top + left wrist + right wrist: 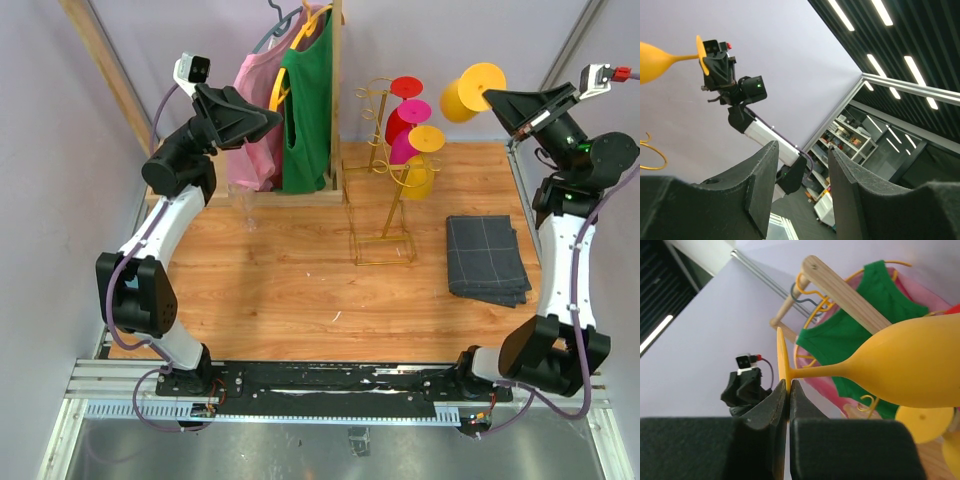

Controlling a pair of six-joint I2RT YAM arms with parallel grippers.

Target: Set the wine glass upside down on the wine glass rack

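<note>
A yellow wine glass (470, 92) hangs in the air on its side at the back right, above and to the right of the gold wire wine glass rack (385, 205). My right gripper (507, 104) is shut on the rim of its round foot. In the right wrist view the fingers (788, 383) pinch the foot edge and the bowl (912, 367) points right. Red (406, 87), magenta (411, 111) and yellow (419, 178) glasses hang upside down on the rack. My left gripper (268, 118) is raised at the back left, open and empty (802, 150); its view shows the yellow glass (652, 62) far off.
A wooden clothes rack (338, 90) with a green top (308, 105) and a pink top (255, 120) stands at the back, left of the wine glass rack. A folded dark grey cloth (487, 258) lies on the wooden table (300, 290) at the right.
</note>
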